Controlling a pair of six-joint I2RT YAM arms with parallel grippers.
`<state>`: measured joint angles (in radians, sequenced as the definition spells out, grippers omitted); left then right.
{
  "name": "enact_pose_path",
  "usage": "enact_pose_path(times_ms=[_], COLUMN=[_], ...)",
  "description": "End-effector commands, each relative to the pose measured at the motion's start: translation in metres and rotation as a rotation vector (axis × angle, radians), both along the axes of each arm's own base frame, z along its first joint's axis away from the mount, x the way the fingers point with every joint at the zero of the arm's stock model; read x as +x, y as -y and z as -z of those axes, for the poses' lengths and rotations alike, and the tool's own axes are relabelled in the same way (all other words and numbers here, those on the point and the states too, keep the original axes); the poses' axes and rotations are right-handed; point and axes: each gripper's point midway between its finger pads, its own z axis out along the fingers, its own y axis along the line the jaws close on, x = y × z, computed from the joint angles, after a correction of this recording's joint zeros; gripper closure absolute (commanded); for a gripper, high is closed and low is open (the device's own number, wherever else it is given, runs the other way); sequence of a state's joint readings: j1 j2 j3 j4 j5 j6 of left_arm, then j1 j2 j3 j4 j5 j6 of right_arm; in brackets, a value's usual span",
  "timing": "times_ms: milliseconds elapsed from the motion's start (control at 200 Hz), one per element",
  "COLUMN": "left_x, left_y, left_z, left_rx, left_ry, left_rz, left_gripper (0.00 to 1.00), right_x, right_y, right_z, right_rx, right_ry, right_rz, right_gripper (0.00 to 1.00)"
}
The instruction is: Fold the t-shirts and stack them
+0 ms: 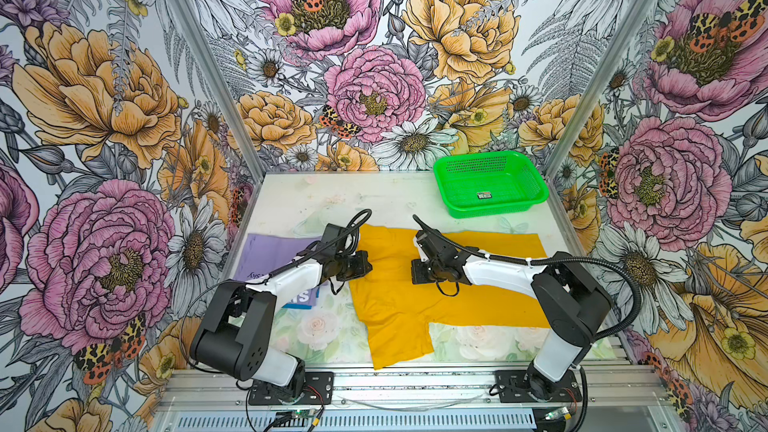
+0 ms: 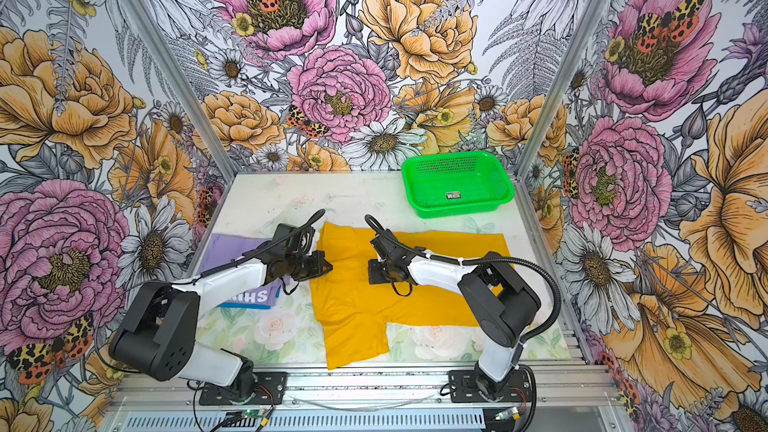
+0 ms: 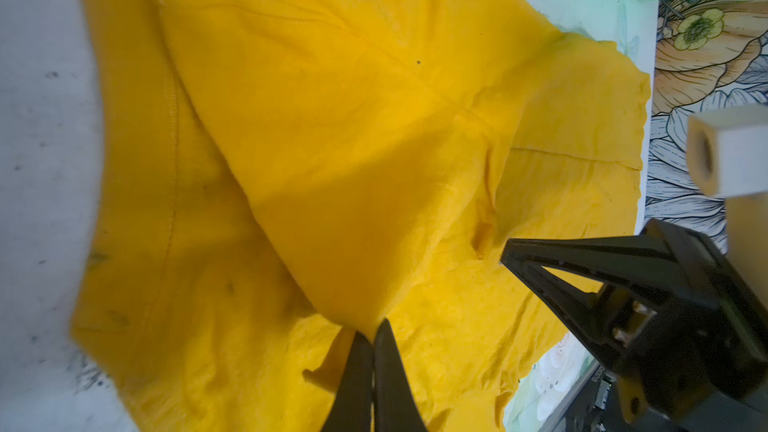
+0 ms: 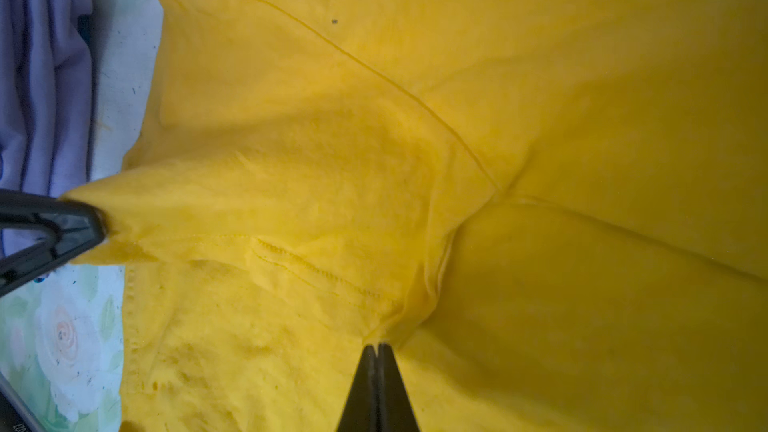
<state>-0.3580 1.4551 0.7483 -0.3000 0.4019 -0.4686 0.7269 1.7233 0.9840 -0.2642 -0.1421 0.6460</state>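
A mustard-yellow t-shirt [image 1: 415, 309] [image 2: 357, 305] lies spread across the middle of the table, one sleeve pointing toward the front edge. My left gripper [image 3: 374, 328] is shut on a pinched-up ridge of its cloth near the shirt's left edge. My right gripper [image 4: 377, 347] is shut on another raised fold of the same yellow shirt [image 4: 540, 97], a short way to the right. In both top views the two grippers [image 1: 365, 268] [image 1: 415, 273] face each other low over the shirt. A folded lavender t-shirt [image 1: 266, 253] [image 2: 224, 249] lies at the left on a blue one [image 1: 297, 305], partly under my left arm.
A green mesh basket [image 1: 465, 168] [image 2: 440, 164] stands at the back right corner, with only a small label inside. Flowered walls close in the table on three sides. The arm bases sit on the metal rail at the front.
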Motion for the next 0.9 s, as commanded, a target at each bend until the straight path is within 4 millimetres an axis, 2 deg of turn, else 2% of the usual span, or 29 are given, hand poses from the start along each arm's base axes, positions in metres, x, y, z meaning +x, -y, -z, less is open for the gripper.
enact_pose_path(times_ms=[0, 60, 270, 365, 420, 455, 500, 585, 640, 801, 896], left_x=[-0.002, -0.004, -0.013, -0.017, -0.017, -0.017, -0.016, -0.013, -0.011, -0.013, -0.016], left_y=[0.004, 0.004, 0.002, -0.001, -0.003, -0.004, -0.007, -0.014, -0.017, -0.018, -0.017], left_z=[-0.015, -0.015, -0.009, -0.002, 0.000, -0.001, -0.001, -0.007, -0.010, -0.012, -0.006], left_rx=[-0.021, -0.024, -0.023, -0.012, -0.008, -0.009, -0.006, 0.000, 0.007, 0.017, 0.025], left_ry=[0.022, 0.020, -0.006, -0.022, -0.028, -0.026, -0.023, -0.007, 0.003, 0.001, -0.014], left_rz=[0.014, 0.015, 0.009, 0.004, -0.006, -0.010, -0.023, -0.049, -0.057, -0.041, -0.034], left_gripper=[1.00, 1.00, 1.00, 1.00, 0.85, 0.74, 0.52, 0.30, 0.24, 0.22, 0.21], right_x=[0.003, 0.003, 0.005, 0.008, 0.010, 0.011, 0.012, 0.011, 0.009, 0.006, 0.005], right_y=[0.005, 0.004, -0.003, -0.006, -0.007, -0.007, -0.007, -0.006, -0.004, 0.002, 0.005], right_z=[-0.011, -0.009, -0.001, 0.002, 0.004, 0.006, 0.009, 0.015, 0.017, 0.018, 0.017], right_rx=[0.009, 0.008, 0.002, -0.006, -0.011, -0.015, -0.023, -0.032, -0.039, -0.049, -0.047], right_ry=[0.039, 0.037, 0.016, 0.014, 0.016, 0.013, 0.011, -0.001, -0.005, -0.004, -0.001], right_rz=[0.015, 0.012, 0.005, 0.005, 0.004, 0.006, 0.008, 0.010, 0.011, 0.014, 0.019], right_gripper=[0.95, 0.94, 0.62, 0.56, 0.56, 0.56, 0.56, 0.58, 0.63, 0.87, 0.92])
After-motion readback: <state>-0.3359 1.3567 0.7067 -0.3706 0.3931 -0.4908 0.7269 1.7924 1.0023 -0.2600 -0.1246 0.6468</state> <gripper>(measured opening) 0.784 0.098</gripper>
